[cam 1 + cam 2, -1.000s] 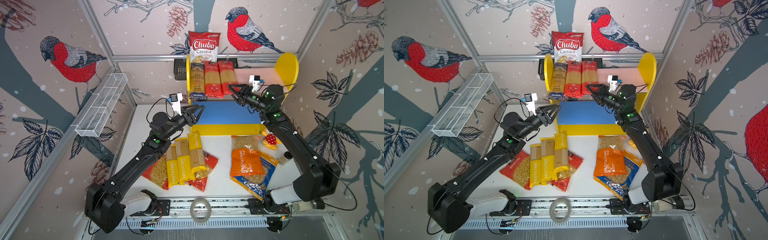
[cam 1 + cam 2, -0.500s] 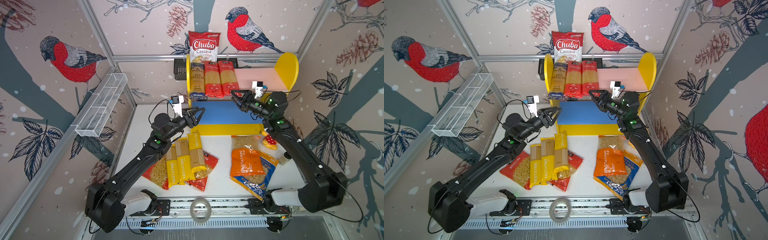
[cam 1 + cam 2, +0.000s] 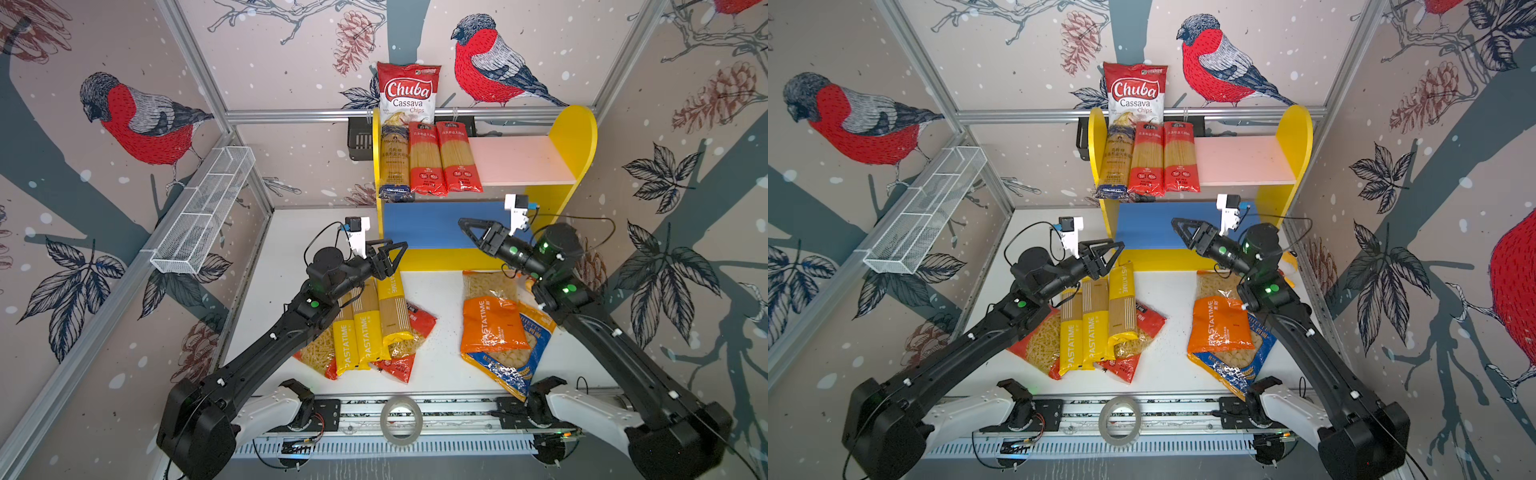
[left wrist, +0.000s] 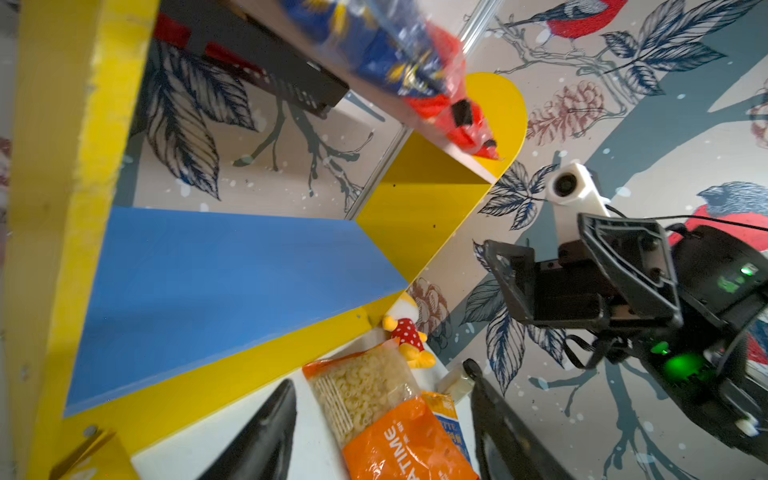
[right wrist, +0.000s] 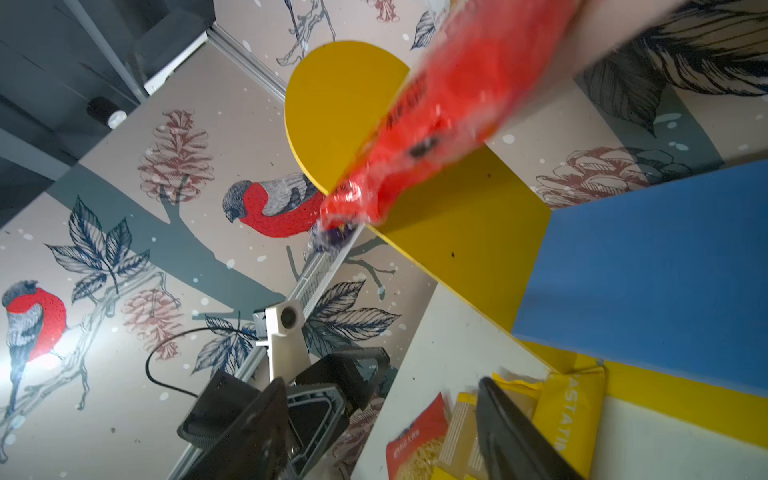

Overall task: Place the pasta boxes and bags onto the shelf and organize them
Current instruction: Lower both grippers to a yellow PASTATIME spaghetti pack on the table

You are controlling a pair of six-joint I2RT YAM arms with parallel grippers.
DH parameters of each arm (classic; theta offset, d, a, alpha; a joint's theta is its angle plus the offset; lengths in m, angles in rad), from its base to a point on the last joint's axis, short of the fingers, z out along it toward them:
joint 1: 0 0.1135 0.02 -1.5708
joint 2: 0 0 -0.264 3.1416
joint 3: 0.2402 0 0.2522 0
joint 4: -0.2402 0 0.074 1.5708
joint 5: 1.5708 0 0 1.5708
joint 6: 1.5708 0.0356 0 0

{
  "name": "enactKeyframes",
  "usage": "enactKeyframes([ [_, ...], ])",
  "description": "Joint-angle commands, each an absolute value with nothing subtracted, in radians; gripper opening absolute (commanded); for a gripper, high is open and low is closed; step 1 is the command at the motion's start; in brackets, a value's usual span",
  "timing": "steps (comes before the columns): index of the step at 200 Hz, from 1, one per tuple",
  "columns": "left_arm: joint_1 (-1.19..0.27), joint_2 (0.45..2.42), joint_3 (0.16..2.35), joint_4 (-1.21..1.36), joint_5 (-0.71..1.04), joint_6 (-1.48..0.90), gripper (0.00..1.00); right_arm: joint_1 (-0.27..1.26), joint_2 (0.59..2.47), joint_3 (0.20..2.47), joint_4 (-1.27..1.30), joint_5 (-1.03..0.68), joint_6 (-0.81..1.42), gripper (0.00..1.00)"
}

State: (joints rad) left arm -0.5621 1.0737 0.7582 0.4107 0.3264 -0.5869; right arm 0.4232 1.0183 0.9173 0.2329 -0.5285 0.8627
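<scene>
The shelf (image 3: 575,137) stands at the back. Its pink upper board (image 3: 515,160) carries a dark blue spaghetti pack (image 3: 394,162) and two red ones (image 3: 424,160) side by side. The blue lower board (image 3: 424,224) is bare. On the table, yellow PASTATIME packs (image 3: 365,332) lie over red short-pasta bags (image 3: 419,324). An orange bag (image 3: 490,324) lies on a blue-yellow one (image 3: 523,357). My left gripper (image 3: 395,253) hovers open and empty by the shelf's front left corner. My right gripper (image 3: 465,226) hangs open and empty before the lower board.
A Chuba chips bag (image 3: 409,93) stands behind the shelf beside a black basket (image 3: 361,139). A white wire rack (image 3: 208,208) hangs on the left wall. A plush toy (image 4: 405,336) sits by the shelf's right foot. A tape roll (image 3: 401,419) lies on the front rail.
My right gripper has drawn back and down from the upper board to the front of the lower board, and has opened wider. My left gripper has sunk a little toward the table.
</scene>
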Motion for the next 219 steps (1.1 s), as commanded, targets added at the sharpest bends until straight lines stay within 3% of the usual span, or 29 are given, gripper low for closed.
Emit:
enactKeyframes([
  [1, -0.569, 1.022, 0.673, 0.367, 0.254, -0.586, 0.66, 0.460, 0.962, 0.811, 0.251, -0.434, 0.816, 0.72],
  [50, -0.656, 1.007, 0.541, 0.285, 0.128, -0.608, 0.66, 0.619, 1.052, 0.604, 0.279, -0.337, 0.897, 0.69],
  [112, -0.653, 1.100, 0.497, 0.154, -0.034, -0.713, 0.65, 0.776, 1.478, 0.753, 0.206, -0.309, 0.888, 0.63],
  [219, -0.553, 1.229, 0.415, 0.262, 0.161, -0.828, 0.62, 0.772, 1.798, 0.916, 0.288, -0.381, 0.881, 0.60],
])
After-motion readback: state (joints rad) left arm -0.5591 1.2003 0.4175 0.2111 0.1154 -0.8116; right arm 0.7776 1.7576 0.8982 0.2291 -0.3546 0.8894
